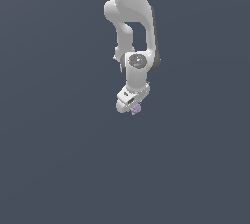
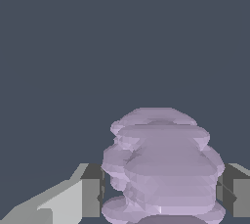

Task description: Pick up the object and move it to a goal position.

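Observation:
The object (image 1: 135, 108) is a small pale purple knobbly lump, seen just under the white hand in the exterior view. In the wrist view the object (image 2: 163, 167) fills the space between the two fingers, whose grey pads (image 2: 92, 191) press against its sides. My gripper (image 1: 134, 109) is shut on the object, at the end of the white arm that hangs down from the top of the exterior view. Whether the object rests on the surface or is lifted off it cannot be told.
A plain dark grey-blue surface (image 1: 58, 159) fills both views. Nothing else shows on it.

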Robot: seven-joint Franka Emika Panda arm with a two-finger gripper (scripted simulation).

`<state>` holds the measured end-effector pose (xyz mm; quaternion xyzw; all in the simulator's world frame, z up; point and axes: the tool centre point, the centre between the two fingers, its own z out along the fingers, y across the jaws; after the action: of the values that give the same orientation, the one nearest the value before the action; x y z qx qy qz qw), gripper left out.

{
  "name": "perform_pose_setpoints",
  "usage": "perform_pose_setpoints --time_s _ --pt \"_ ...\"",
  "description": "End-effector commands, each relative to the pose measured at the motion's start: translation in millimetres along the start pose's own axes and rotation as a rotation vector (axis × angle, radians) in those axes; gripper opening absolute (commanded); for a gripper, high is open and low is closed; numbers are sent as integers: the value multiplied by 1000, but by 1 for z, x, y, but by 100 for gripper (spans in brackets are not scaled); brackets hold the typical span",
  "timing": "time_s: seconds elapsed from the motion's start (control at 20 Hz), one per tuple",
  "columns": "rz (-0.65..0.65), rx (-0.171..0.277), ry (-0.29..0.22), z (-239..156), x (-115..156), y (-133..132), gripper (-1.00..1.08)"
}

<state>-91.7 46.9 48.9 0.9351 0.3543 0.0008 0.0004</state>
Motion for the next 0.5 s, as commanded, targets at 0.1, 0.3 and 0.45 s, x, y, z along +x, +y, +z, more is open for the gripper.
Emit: perform_pose_setpoints --time_s 0.1,0.3,0.45 --pt "-1 1 -1 1 0 -1 -100" --pt "0 0 0 -1 0 0 -100" --pt "0 0 0 -6 -1 0 -100"
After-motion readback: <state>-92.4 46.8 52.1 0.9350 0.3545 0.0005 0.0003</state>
